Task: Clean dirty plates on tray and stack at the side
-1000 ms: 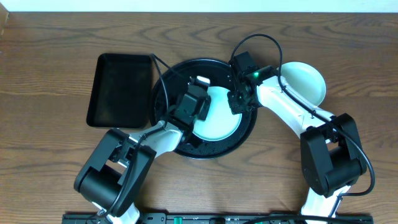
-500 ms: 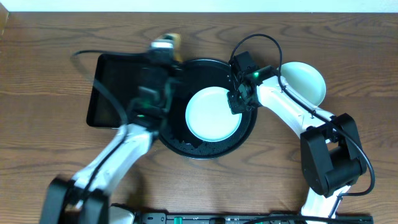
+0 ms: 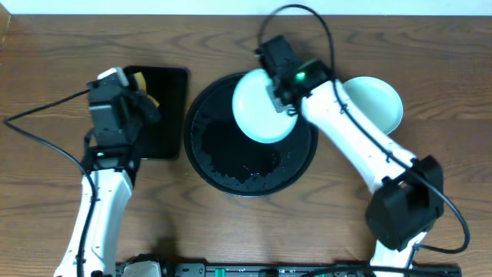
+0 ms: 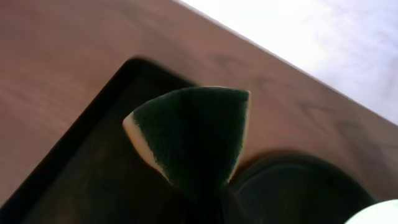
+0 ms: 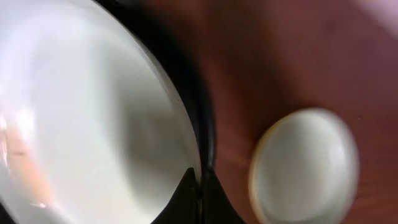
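On the right wrist view, my right fingers (image 5: 185, 198) pinch the mint plate (image 5: 81, 112) by its rim. The left wrist view shows what overhead barely does: my left fingers (image 4: 214, 210) clamping a green sponge (image 4: 189, 134) over the rectangular tray (image 4: 74, 174).

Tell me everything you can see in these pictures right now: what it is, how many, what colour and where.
held plate: one, pale mint, pinched at its rim over the round tray's far side.
second plate: one, pale mint, on the table to the right of the round tray.
round tray: one, glossy black, middle of the table.
rectangular tray: one, black, left of the round tray.
sponge: one, green with a yellow edge, held over the rectangular tray.
table: one, brown wood, under everything.
left gripper: one, black, shut on the sponge.
right gripper: one, black, shut on the held plate.
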Robot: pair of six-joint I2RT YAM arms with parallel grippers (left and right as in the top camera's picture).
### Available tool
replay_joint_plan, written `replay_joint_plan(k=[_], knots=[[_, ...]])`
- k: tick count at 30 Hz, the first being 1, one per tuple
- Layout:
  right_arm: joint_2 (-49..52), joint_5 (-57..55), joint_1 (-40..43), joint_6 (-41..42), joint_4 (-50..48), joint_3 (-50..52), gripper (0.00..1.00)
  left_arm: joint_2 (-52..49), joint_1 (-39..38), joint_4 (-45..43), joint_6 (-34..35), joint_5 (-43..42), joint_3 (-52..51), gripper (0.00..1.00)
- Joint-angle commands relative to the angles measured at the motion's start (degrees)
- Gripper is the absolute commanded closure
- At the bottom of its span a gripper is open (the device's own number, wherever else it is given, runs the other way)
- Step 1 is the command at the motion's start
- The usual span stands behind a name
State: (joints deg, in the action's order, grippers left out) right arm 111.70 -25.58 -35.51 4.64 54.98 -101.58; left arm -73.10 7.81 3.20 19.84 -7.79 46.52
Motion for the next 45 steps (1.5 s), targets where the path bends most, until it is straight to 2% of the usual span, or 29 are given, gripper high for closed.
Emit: replay_joint_plan(k=[1, 7, 11, 22, 25, 30, 33, 36, 45], knots=[[-1.8, -19.3, -6.9, -3.5, 0.0, -2.7, 0.99, -1.9, 3.5, 1.9, 1.3, -8.2, 0.5, 0.92], [-1.8, -38.9, -17.4, -5.6, -1.9, -2.7, 0.99, -3.9, 7.6, 2.8, 1.3, -16.9, 0.5, 0.92], [-1.8, -46.1, -21.0, -5.6, -4.1, -2.7, 0.99, -3.9, 7.9, 3.2, 1.3, -19.3, 0.4, 0.92], [-1.8, -46.2, -22.1, -5.4, -5.3, -2.7, 0.99, -3.9, 7.9, 4.5, 1.3, -21.4, 0.4, 0.92], [-1.8, -46.2, -22.3, -5.4, -6.4, -2.7, 0.99, -3.9, 7.9, 4.5, 1.3, -26.9, 0.4, 0.92], [-1.8, -45.3, -22.3, -5.4, -6.7, -2.7, 0.99, -3.9, 7.9, 4.5, 1.9, -42.1, 0.4, 0.92], [-1.8, -42.0, -22.5, -5.3, -6.6, -2.7, 0.99, -3.9, 7.8, 4.5, 2.1, -47.2, 0.4, 0.92], [-1.8, -40.0, -23.1, -3.4, -7.4, -2.7, 0.99, -3.9, 7.6, 4.5, 4.1, -47.9, 0.4, 0.92], [-1.8, -39.7, -23.8, -2.8, -9.1, -2.7, 0.99, -3.9, 3.6, 4.5, 4.5, -49.5, 0.4, 0.92]])
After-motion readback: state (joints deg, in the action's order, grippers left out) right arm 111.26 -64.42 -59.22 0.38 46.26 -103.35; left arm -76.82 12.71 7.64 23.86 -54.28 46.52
